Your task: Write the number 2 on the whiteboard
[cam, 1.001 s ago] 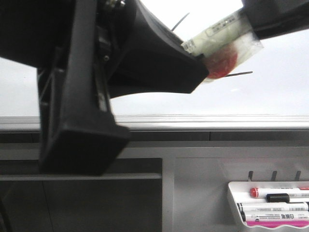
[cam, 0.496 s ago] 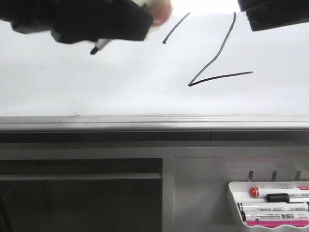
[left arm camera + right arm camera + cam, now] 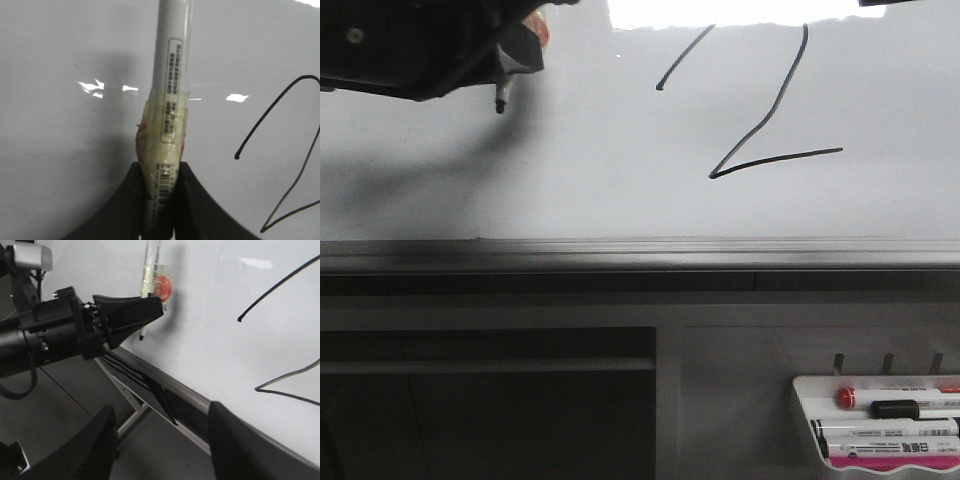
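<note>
The whiteboard [image 3: 570,180] fills the upper half of the front view. On it is the number 2 [image 3: 777,160], a thin black angular figure, also seen in the wrist views [image 3: 260,118] [image 3: 280,285]. My left gripper [image 3: 160,200] is shut on a white marker [image 3: 167,60] wrapped in tape. It sits at the upper left in the front view, left of the figure, the marker's black tip [image 3: 500,104] close to the board. My right gripper [image 3: 160,440] is open and empty, off the board's lower edge, looking at the left gripper [image 3: 125,315].
A grey metal rail [image 3: 640,250] runs along the board's lower edge, with dark panels below it. A small white tray [image 3: 802,420] at the lower right holds several markers. A bright glare patch sits on the board's top.
The left gripper and marker have moved left and up, away from the number 2, which it covered a second ago. The right gripper has risen almost out of the front view.
</note>
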### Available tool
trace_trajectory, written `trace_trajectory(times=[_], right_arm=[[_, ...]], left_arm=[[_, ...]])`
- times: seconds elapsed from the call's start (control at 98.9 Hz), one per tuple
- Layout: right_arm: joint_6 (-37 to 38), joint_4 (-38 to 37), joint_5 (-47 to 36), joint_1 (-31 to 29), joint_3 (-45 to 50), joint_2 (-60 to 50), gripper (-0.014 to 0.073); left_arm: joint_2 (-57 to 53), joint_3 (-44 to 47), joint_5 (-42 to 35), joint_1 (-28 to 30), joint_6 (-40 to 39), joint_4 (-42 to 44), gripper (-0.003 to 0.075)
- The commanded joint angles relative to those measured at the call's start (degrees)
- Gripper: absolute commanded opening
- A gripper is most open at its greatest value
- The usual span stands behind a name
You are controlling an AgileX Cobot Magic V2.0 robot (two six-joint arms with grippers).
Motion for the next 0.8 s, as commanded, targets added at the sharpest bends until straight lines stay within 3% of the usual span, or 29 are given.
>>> trace_trajectory(times=[0.0,0.627,0.698,0.789], right_arm=[[-0.1,3.1,0.2,-0.2,-1.4,-0.9,0.0362],[-0.1,2.5,-1.8,-0.2,-1.4,-0.9,0.0362],[-0.1,2.5,-1.8,-0.2,-1.4,-0.9,0.0362],[-0.1,2.5,-1.8,-0.2,-1.4,-0.9,0.0362]], left_arm=[[1.4,-3.7,-5.0,0.1,-0.7,1.0,-0.0020],[6.3,-5.4,-6.9,0.7,-0.6,2.4,-0.0014],[6.3,-5.4,-6.3,1.3,-0.6,2.5,0.0024],[6.3,-5.4,-5.9,1.7,-0.6,2.5,0.0128]])
